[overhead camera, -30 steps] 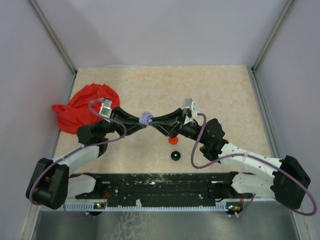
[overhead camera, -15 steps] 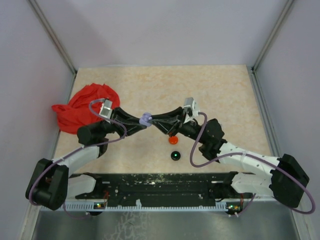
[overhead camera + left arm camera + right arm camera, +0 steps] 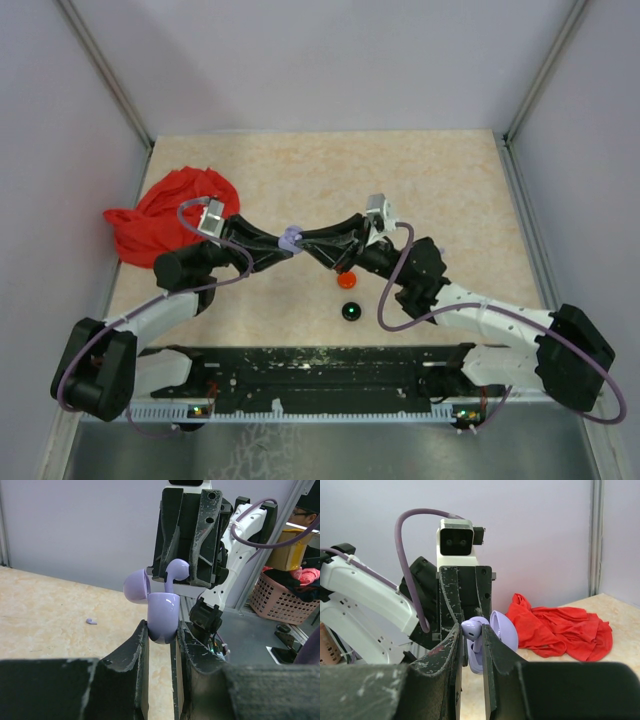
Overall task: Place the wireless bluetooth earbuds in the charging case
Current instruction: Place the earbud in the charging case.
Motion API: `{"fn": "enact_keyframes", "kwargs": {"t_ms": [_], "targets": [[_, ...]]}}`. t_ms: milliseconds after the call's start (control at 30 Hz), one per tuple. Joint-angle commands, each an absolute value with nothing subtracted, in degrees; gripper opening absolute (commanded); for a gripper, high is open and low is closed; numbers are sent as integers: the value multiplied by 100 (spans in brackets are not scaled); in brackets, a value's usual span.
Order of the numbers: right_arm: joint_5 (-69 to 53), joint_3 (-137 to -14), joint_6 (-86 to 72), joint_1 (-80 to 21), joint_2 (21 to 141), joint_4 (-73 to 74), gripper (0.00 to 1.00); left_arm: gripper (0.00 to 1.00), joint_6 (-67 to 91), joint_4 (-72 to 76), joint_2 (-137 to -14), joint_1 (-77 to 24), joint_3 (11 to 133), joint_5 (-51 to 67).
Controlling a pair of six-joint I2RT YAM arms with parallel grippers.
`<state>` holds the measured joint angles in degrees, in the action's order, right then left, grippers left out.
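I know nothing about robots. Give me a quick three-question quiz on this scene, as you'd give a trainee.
1. True or false: the left hand holds the lavender charging case with its lid open.
2. What does the right hand grip? A) a screw B) a lavender earbud C) nothing
3. In the top view, which lies nearer the arms' bases: the orange disc or the black disc?
Key: 1 true; 2 B; 3 the black disc.
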<state>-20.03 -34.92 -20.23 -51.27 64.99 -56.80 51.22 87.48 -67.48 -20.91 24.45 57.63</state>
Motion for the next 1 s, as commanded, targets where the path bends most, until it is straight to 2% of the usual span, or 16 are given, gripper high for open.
{"fn": "enact_keyframes", "kwargs": {"t_ms": [0,967], "targets": [[-2175,-3693,-2205,-5161,6489,-6134,1,0,5145,10249,-6732,-2134,2492,5692],[-2153,-3357,-2294,-5229,6590,-6371,0,0,5184,10256,-6445,-2158,2287,4933]]}}
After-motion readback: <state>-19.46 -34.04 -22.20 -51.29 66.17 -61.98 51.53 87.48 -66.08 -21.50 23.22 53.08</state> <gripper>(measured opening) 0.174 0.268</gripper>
